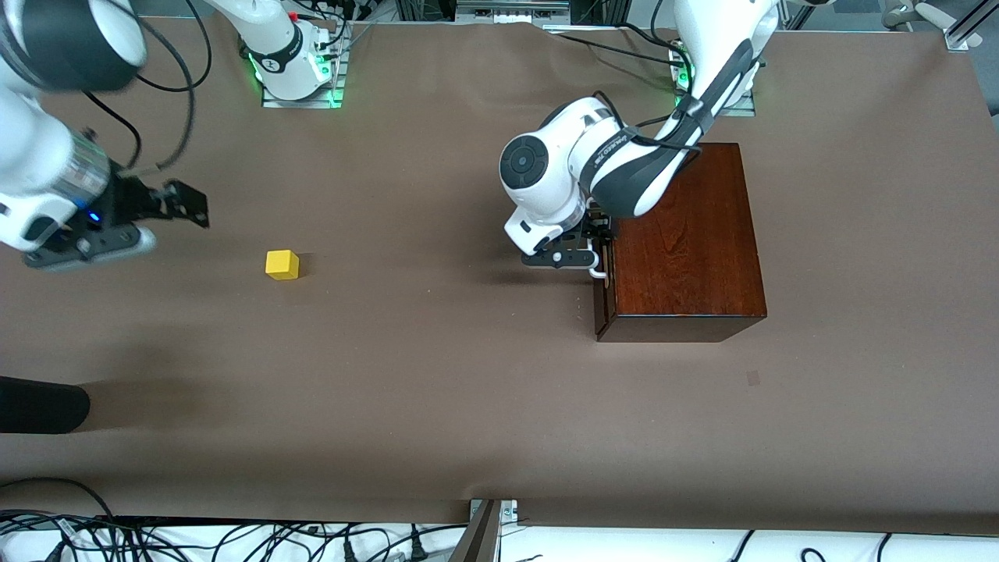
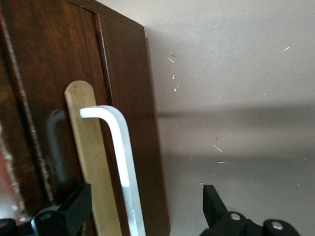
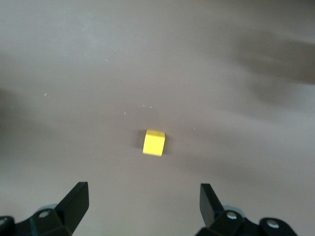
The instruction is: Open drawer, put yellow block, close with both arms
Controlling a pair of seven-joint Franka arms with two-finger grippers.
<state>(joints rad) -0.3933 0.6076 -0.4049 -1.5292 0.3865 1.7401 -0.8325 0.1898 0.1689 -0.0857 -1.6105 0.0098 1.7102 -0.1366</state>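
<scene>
The dark wooden box point(image 1: 687, 250) stands near the left arm's base, and its drawer point(image 2: 54, 98) is pushed in flush. The white bar handle point(image 1: 598, 273) point(image 2: 120, 162) faces the right arm's end of the table. My left gripper point(image 1: 595, 243) point(image 2: 145, 191) is open in front of the drawer, with the handle between its spread fingers and no contact showing. The yellow block point(image 1: 282, 264) point(image 3: 154, 143) lies on the brown table toward the right arm's end. My right gripper point(image 1: 178, 206) point(image 3: 143, 188) hangs open over the table beside the block, holding nothing.
A dark rounded object point(image 1: 39, 404) juts in at the table edge at the right arm's end, nearer the front camera. Cables point(image 1: 234, 538) and a metal bracket point(image 1: 488, 521) run along the near edge. The arm bases point(image 1: 300, 74) stand along the back.
</scene>
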